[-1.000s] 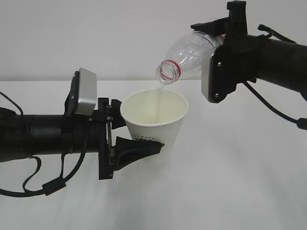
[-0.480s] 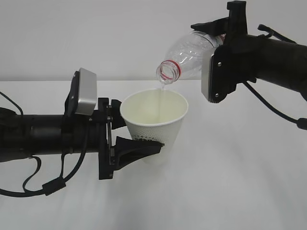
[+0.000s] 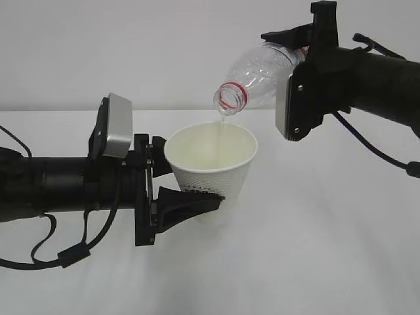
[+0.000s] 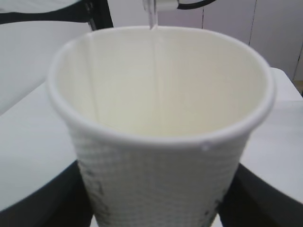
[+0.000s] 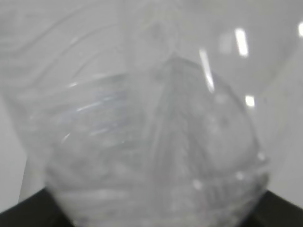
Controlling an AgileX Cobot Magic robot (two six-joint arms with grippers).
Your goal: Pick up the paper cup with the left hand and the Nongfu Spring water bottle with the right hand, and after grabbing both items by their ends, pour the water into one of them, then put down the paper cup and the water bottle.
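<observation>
We see the left hand (image 3: 187, 193) clamped around the lower part of the paper cup (image 3: 211, 167), held upright above the table (image 3: 315, 249). At the cup's one o'clock, the right hand (image 3: 303, 47) apparently grips the tilted Nongfu Spring water bottle (image 3: 259, 77), a thin stream of water (image 4: 153, 52) falling in.

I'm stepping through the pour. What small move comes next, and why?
Probably hold the tilt briefly: a thin stream of water runs from the clear red-ringed plastic bottle in the right gripper into the white paper cup held by the left gripper.
</observation>
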